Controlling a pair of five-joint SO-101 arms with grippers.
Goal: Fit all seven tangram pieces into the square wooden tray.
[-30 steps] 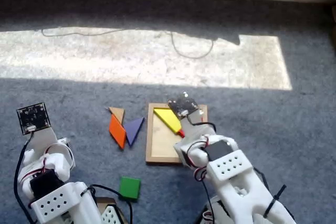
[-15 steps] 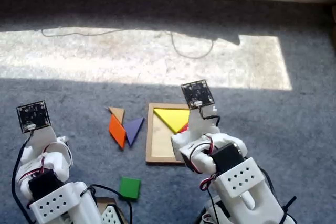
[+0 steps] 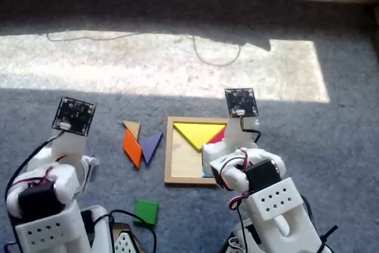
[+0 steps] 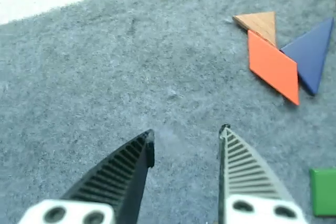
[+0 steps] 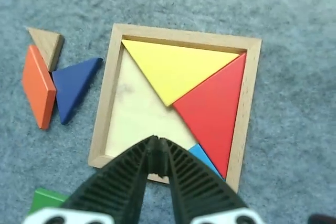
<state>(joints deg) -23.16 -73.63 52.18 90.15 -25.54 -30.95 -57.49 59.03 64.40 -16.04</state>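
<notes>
- High view: yellow triangle (image 3: 198, 131) is seated in tray (image 3: 169, 158); orange piece (image 3: 132, 147) is left loose beside it.
- Left wrist: left gripper (image 4: 187, 134) is spread wide w/ nothing held; orange piece should be taken across its narrow width.
- Right wrist: right gripper (image 5: 158, 144) is pinched together, empty, over tray.

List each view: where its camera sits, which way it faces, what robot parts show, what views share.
High view: fixed above, looking down on carpet and wooden tray; left arm and right arm show at the bottom edge.
Left wrist view: on the left wrist, looking down past the open left end effector at carpet.
Right wrist view: on the right wrist, looking down past the shut right end effector into the tray.
Shared: all three show the orange piece and green square.
</notes>
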